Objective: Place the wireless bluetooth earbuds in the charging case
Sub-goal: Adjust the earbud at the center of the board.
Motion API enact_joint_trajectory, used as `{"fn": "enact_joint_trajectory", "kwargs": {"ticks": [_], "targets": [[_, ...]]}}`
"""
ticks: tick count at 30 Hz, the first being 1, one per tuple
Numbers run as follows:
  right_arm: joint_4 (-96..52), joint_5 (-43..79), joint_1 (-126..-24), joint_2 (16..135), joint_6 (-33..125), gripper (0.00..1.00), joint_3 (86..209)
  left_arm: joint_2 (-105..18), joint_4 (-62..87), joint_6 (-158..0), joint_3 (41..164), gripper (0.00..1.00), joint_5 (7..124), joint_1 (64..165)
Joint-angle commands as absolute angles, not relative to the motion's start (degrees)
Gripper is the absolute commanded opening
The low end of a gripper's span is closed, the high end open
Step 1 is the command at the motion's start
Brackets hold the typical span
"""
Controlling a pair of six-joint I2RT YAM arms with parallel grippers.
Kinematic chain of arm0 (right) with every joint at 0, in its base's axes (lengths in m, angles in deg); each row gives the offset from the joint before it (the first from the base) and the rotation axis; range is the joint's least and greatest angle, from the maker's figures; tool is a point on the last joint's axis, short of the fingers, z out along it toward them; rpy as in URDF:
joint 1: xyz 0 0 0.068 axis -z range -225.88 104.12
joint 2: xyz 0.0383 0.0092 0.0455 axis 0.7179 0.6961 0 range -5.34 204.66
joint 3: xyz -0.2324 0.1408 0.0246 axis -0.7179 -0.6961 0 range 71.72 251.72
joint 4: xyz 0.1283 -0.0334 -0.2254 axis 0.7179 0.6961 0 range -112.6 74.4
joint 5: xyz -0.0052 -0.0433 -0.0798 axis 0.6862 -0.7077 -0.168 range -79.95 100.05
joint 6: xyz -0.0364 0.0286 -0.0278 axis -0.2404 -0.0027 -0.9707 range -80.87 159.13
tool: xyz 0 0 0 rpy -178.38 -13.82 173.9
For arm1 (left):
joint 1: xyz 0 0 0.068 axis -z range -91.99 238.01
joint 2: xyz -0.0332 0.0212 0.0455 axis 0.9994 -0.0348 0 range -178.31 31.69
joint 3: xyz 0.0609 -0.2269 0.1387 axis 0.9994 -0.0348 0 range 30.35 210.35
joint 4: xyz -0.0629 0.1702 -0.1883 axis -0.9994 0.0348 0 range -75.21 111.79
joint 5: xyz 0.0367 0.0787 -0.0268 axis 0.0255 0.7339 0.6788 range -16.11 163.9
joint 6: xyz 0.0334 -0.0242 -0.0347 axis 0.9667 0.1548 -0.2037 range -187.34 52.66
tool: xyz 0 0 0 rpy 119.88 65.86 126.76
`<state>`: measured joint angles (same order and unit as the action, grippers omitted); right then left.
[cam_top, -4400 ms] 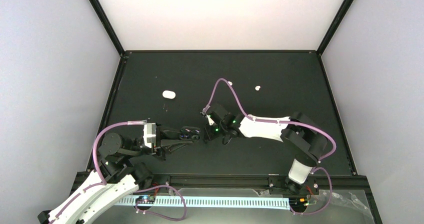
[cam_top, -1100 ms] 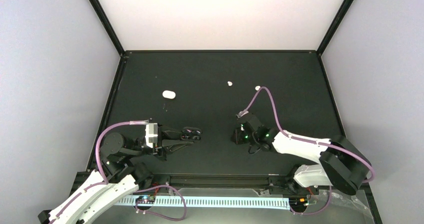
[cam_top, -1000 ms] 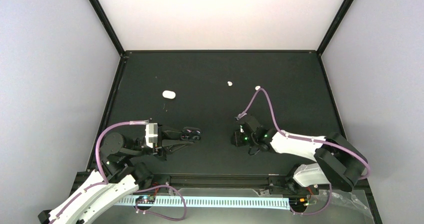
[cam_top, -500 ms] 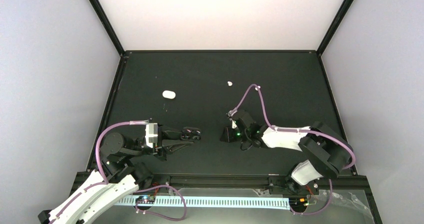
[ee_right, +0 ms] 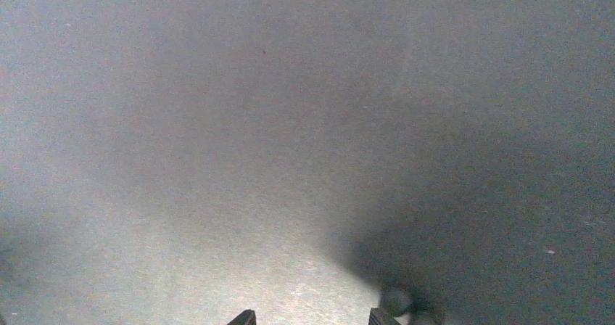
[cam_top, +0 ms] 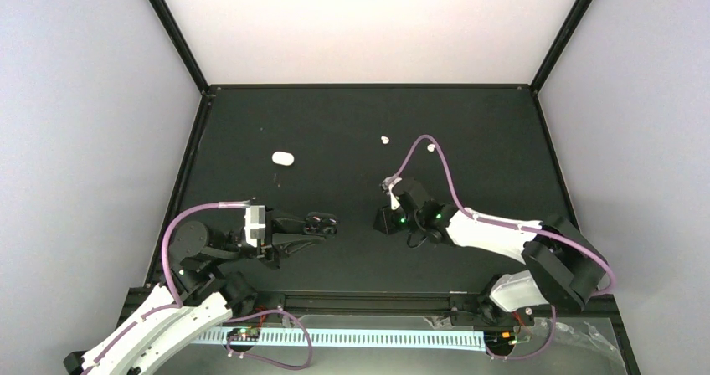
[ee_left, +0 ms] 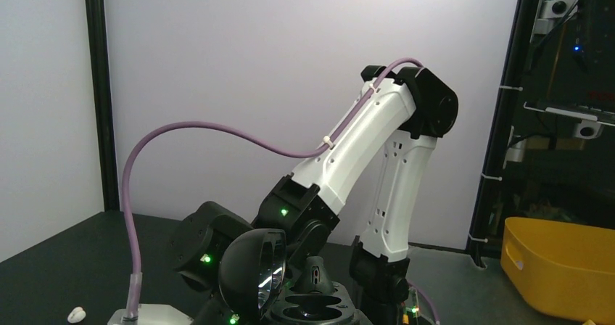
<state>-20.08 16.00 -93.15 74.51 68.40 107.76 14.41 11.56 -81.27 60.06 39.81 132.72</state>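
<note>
Hovered right jaws half open, empty, likely dark earbud [ee_right: 396,301] just right of fingertips [ee_right: 377,318], frame bottom; clamped left jaws shut on charging case [ee_left: 312,309].

A black tabletop [cam_top: 335,115] sits boxed in by pale walls [cam_top: 84,99] and black corner posts [cam_top: 172,32], a white slotted cable duct [cam_top: 377,339] runs along its near edge, and a yellow bin [ee_left: 562,270] stands outside the enclosure.

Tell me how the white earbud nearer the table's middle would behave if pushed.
The white earbud looks rounded like a pebble, so a push would probably roll or skid it across the smooth table. It is far smaller than the right gripper, so likely very light and apt to slip from a pinch.
</note>
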Motion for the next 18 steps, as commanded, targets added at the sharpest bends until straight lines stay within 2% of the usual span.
{"fn": "enact_joint_trajectory", "kwargs": {"ticks": [1, 7, 18], "targets": [[-16.5, 11.6, -92.1, 73.9, 64.3, 0.4, 108.2, 14.1, 11.3, -81.3, 60.2, 0.02, 40.0, 132.9], [-20.8, 14.9, -87.2, 74.7, 64.9, 0.42, 106.6, 13.6, 11.1, -81.3, 60.3, 0.02, 39.9, 132.9], [-21.9, 19.8, -87.0, 80.8, 63.8, 0.47, 109.3, 14.0, 11.4, -81.2, 60.3, 0.02, 40.1, 132.9]]}}
